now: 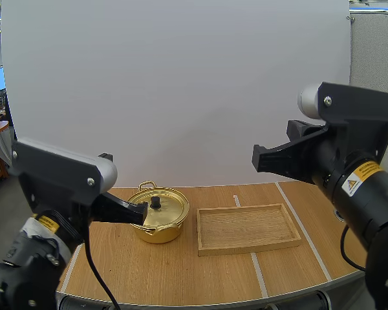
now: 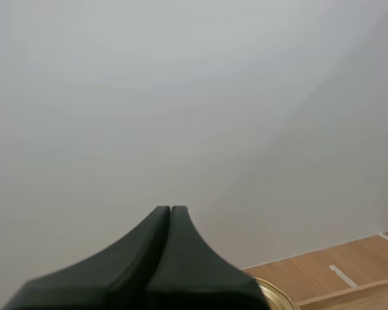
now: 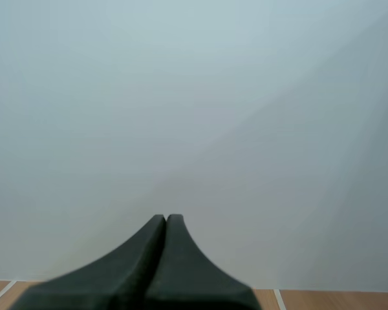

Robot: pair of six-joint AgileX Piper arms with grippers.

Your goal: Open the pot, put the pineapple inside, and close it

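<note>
A golden pot (image 1: 159, 218) stands on the wooden table, its lid on and a black knob (image 1: 155, 202) on top. My left gripper (image 1: 142, 213) hovers at the pot's left side, fingers shut together as one wedge (image 2: 171, 213); the pot's rim (image 2: 275, 296) peeks out just beside them. My right gripper (image 1: 255, 158) is held high above the tray, also shut (image 3: 165, 221), pointing at the white backdrop. No pineapple is visible.
An empty wooden tray (image 1: 247, 228) lies to the right of the pot. White tape lines (image 1: 297, 219) cross the table at the right. The table's curved front edge (image 1: 200, 300) runs near the arm bases.
</note>
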